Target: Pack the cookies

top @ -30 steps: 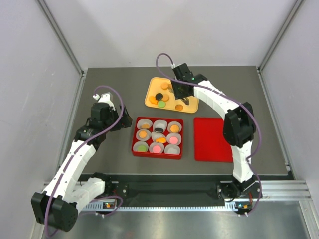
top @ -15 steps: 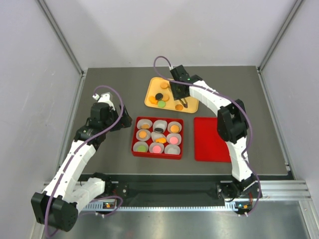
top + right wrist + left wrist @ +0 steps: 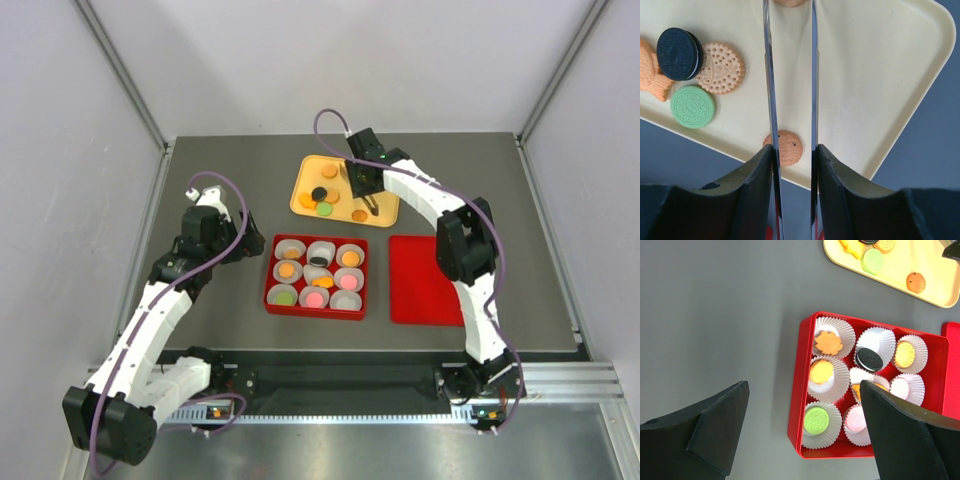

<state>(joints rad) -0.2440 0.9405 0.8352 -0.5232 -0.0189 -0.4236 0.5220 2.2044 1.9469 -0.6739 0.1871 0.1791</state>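
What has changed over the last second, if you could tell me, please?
The right arm swung its elbow left, toward the middle; the right gripper shifted only slightly over the tray. Nothing was visibly picked up or let go. The left gripper, cookies, box and lid stayed put.
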